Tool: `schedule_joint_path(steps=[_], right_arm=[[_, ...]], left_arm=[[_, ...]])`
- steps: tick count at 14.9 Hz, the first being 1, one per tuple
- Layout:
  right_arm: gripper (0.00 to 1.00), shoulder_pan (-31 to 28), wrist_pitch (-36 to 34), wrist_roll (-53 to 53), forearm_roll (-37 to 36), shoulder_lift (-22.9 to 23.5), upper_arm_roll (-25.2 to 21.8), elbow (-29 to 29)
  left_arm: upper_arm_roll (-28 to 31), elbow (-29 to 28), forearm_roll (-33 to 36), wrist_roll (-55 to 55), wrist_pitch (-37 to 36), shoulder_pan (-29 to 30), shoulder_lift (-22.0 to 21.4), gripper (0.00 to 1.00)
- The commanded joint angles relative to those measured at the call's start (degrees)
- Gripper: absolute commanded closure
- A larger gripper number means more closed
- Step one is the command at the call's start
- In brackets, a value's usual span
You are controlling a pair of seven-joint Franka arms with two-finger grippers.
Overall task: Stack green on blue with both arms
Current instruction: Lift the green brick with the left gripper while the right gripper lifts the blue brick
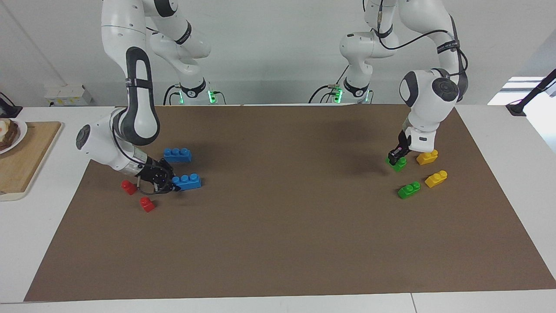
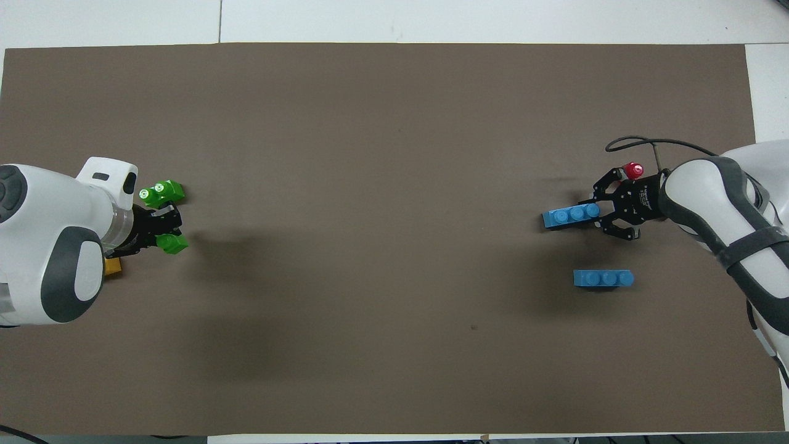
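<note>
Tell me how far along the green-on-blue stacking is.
Nothing is stacked yet. The left gripper has lifted a green brick beside a yellow brick. The right gripper is at the end of a blue brick. The blue brick remains on the mat. Meeting and pressing together remain.

Two high, opposed table (image 1: 278, 243) views

Two white jointed arms (image 1: 130, 87) (image 1: 430, 87) have dark grey joint covers, black bands and looping black cables. Green lights glow at both bases, top centre. Each ends in a black gripper (image 1: 167, 184) (image 1: 397, 156).
</note>
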Motion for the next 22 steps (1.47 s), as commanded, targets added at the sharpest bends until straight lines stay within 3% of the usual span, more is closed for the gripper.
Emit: schedule_joint_path(steps=[1,7,10,12,17,22], right_arm=[[1.0,2.2,-0.8,-0.1,1.7,-0.8,0.6,3.7],[1.0,15.9,-1.7,20.5,1.8,-2.6,0.8,10.7],[1.0,25.5,7.2,36.2,1.8,-2.2,0.7,10.5],[1.0,31.2,12.9,38.6,1.8,-2.6,0.7,7.0],[1.0,37.7,20.2,46.2,2.4,-0.5,0.8,5.8],[1.0,39.8,24.9,46.2,4.4,3.2,0.8,5.8]], left_arm=[[0.4,1.2,0.7,-6.8,-0.5,-1.5,0.9,1.0],[0.3,1.3,-1.1,-19.0,-0.3,-1.5,0.9,1.0],[0.3,1.5,-5.2,-22.5,-0.5,-1.5,1.0,1.0],[0.3,1.9,-5.4,-29.4,0.1,-2.3,1.3,1.0],[0.4,6.6,-5.4,-54.8,2.1,-8.3,3.7,1.0],[0.5,9.6,-1.9,-80.1,1.7,-14.3,4.8,1.0]])
